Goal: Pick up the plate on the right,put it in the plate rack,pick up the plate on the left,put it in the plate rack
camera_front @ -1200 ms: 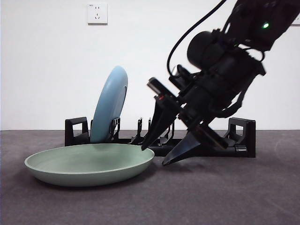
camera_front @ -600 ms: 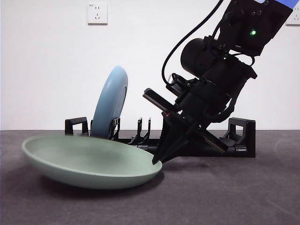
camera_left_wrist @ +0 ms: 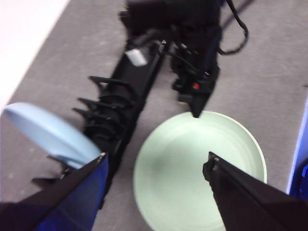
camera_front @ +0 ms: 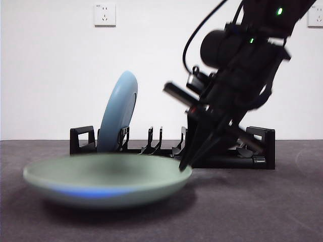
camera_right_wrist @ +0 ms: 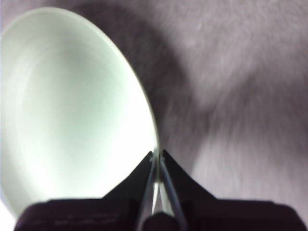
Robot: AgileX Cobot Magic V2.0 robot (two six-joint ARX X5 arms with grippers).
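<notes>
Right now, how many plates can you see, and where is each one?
2. The blue plate stands on edge in the plate rack, near one end. The green plate is in front of the rack, its rim pinched by the right pincer. None appear hidden.

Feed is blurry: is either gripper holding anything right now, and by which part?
The right gripper pinches the green plate by its rim, at the edge facing the rack. The left gripper is open, holding nothing.
</notes>
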